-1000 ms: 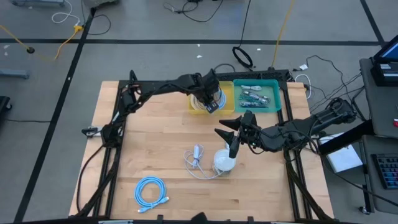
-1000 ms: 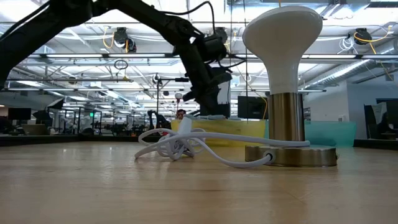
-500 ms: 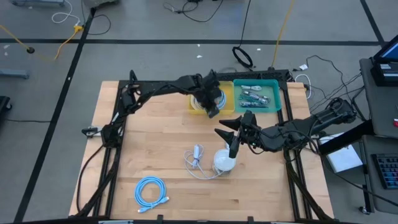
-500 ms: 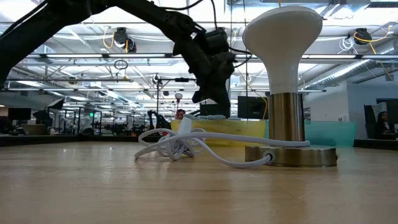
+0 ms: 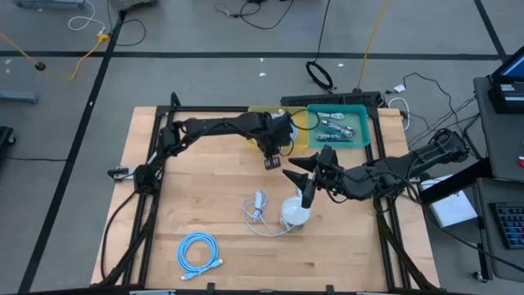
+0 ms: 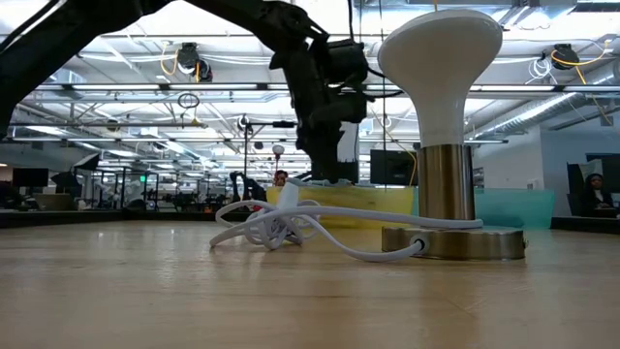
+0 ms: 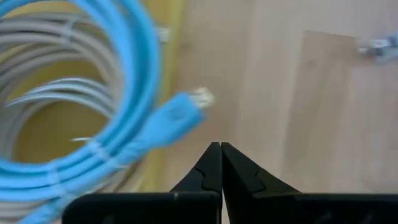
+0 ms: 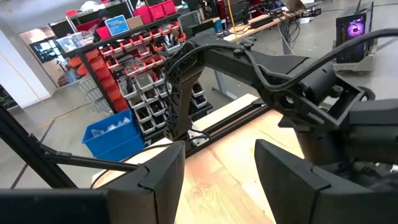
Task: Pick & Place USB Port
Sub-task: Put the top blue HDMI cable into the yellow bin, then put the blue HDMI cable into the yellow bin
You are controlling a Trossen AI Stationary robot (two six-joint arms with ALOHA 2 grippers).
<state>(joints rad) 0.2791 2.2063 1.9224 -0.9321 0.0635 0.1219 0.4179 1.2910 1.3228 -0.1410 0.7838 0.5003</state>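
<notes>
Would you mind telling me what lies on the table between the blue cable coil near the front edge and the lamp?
In the high view, a tangled white cord lies between the blue cable coil and the lamp; otherwise that stretch of table is bare wood.

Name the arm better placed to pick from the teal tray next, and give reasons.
Left, probably. The left gripper hangs just beside the yellow bin next to the teal tray, jaws shut and empty. The right gripper sits farther forward over the lamp, jaws open.

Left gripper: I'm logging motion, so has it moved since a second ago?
Yes. The left gripper has left the yellow bin toward the lamp, fingers shut.
</notes>
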